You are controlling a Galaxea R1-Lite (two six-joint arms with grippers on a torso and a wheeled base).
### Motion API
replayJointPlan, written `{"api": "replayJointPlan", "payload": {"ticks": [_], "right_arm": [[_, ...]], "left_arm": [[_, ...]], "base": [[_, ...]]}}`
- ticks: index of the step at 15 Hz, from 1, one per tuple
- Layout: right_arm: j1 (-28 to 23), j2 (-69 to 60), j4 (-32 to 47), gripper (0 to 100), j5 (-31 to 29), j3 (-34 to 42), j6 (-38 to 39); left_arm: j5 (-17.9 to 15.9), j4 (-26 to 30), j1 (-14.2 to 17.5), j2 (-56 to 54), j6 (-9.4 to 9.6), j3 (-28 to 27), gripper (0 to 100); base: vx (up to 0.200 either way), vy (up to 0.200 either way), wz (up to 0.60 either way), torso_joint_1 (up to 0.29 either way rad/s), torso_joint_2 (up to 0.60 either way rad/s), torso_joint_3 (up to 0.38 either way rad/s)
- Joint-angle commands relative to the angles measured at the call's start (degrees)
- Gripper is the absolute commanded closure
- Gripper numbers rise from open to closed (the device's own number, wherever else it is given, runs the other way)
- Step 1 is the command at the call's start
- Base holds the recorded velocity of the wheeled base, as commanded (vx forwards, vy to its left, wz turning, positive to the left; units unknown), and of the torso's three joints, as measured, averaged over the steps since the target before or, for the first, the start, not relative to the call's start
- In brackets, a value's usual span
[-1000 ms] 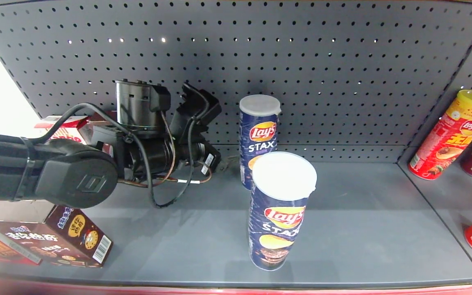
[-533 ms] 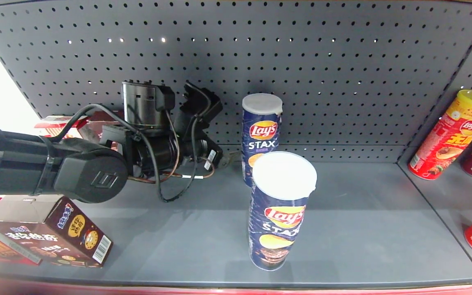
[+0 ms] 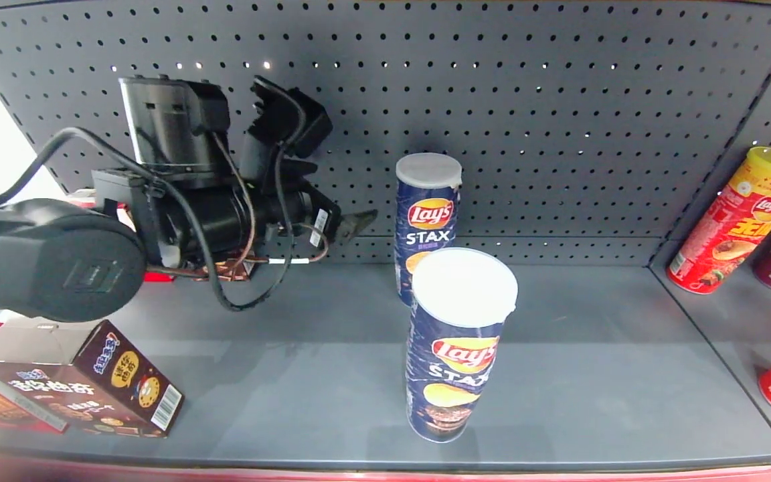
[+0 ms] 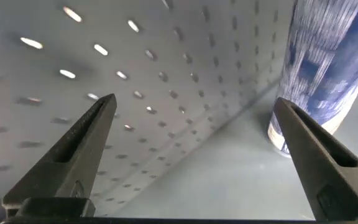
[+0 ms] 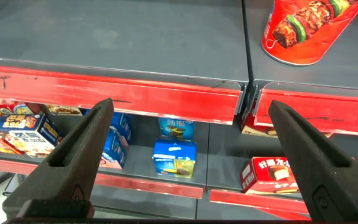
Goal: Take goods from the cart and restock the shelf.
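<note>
Above the grey shelf point(image 3: 593, 375), left of frame centre, we hold our left claw point(image 4: 194, 102) wide open, empty, near the rear blue can point(image 3: 425, 227).

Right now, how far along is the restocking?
Done: the rear can by the pegboard and the front can stand upright on the shelf. In hand: nothing; the left end effector is open beside the rear can, and the right end effector is open. Left: the bare shelf right of the cans could take more.

Left pincer point(image 4: 194, 106) and right pincer point(image 5: 190, 106) stood open, empty
The left arm point(image 3: 64, 268) lay level, wrist pointing rightward; fingers were wide apart on both.
</note>
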Motion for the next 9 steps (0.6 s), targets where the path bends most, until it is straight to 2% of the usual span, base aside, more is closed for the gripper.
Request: {"api": "replayJointPlan", "payload": {"ticks": [1, 3, 5, 6, 9], "right_arm": [[0.0, 0.0, -0.1, 0, 0.0, 0.0, 0.0], [0.0, 0.0, -0.1, 0, 0.0, 0.0, 0.0], [0.0, 0.1, -0.1, 0, 0.0, 0.0, 0.0], [0.0, 0.0, 0.0, 0, 0.0, 0.0, 0.0], [0.0, 0.0, -0.1, 0, 0.0, 0.0, 0.0]], "left_arm": [[0.6, 1.1, -0.7, -8.7, -2.53, 2.5, 0], [3.3, 0.5, -3.6, -17.2, -8.69, 8.2, 0], [4.5, -0.3, -3.9, -24.2, -12.29, 14.7, 0], [4.0, -0.2, -3.7, -33.8, -13.17, 21.9, 0], [4.0, -0.1, -3.8, -49.3, -13.17, 30.5, 0]], "base": [[0.000, 0.000, 0.00, 0.000, 0.00, 0.000], [0.000, 0.000, 0.00, 0.000, 0.00, 0.000], [0.000, 0.000, 0.00, 0.000, 0.00, 0.000], [0.000, 0.000, 0.00, 0.000, 0.00, 0.000], [0.000, 0.000, 0.00, 0.000, 0.00, 0.000]]}}
